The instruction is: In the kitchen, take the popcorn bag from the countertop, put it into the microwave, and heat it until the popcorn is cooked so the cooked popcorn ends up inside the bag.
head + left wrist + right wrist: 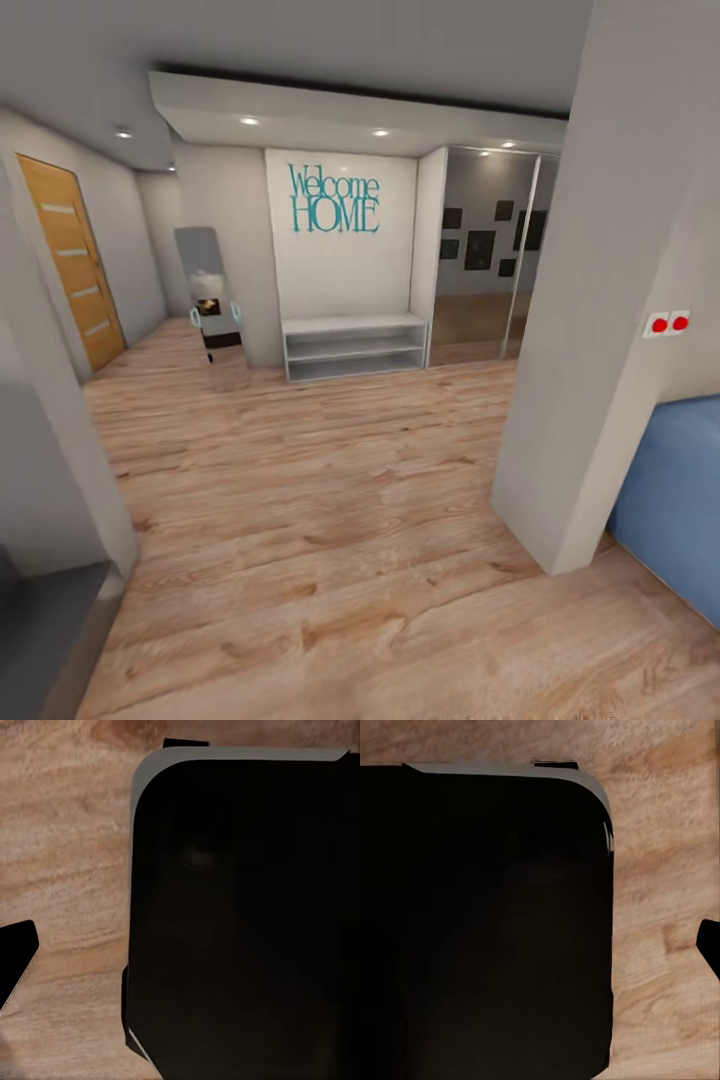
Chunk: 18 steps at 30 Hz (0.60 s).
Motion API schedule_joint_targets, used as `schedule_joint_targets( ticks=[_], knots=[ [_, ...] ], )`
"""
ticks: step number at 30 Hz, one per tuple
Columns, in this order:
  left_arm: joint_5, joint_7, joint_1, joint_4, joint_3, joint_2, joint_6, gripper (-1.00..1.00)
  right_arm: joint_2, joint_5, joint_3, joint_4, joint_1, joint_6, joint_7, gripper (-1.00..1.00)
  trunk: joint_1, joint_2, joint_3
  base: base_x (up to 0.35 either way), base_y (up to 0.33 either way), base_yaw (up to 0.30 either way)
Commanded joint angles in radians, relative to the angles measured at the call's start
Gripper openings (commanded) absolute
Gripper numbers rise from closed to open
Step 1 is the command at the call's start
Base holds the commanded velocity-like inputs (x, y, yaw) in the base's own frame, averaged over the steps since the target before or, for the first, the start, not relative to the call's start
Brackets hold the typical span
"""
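Observation:
The popcorn bag, the microwave and the countertop are out of view; I am in a hallway with a light wood floor (pixel 330 520). In the left wrist view a dark fingertip (pixel 15 960) pokes in at the edge, beside the robot's black base (pixel 247 915) over the floor. The right wrist view has another dark fingertip (pixel 709 945) at its edge, next to the same black base (pixel 480 922). Neither view reveals how the jaws stand, and nothing is seen held.
Ahead stands a white wall with teal "Welcome HOME" lettering (pixel 335 200) over a low white shelf (pixel 355 345). A wooden door (pixel 75 260) is at the left, mirrored wardrobe doors (pixel 490 260) at the right. A grey wall corner (pixel 590 350) and blue sofa (pixel 670 500) stand close at the right.

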Motion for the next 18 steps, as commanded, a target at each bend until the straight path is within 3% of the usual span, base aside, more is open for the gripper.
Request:
schedule_joint_targets(
  ticks=[1,8,18],
  knots=[
    [0.009,0.000,0.000,0.000,-0.001,0.000,-0.001,1.00,0.000,-0.003,-0.001,0.001,0.000,-0.006,0.000,1.00,0.000,0.000,-0.001,0.000,0.000,-0.292],
    [0.008,0.000,0.000,0.000,-0.002,0.000,-0.001,1.00,0.001,-0.077,-0.028,0.006,0.000,-0.039,0.000,1.00,0.000,0.000,0.000,0.000,0.000,-0.293],
    [0.009,0.000,0.000,0.000,-0.002,0.000,-0.001,1.00,-0.001,-0.086,-0.029,0.006,0.000,-0.045,0.002,1.00,0.000,0.000,0.000,0.000,0.000,-0.293]
  ],
)
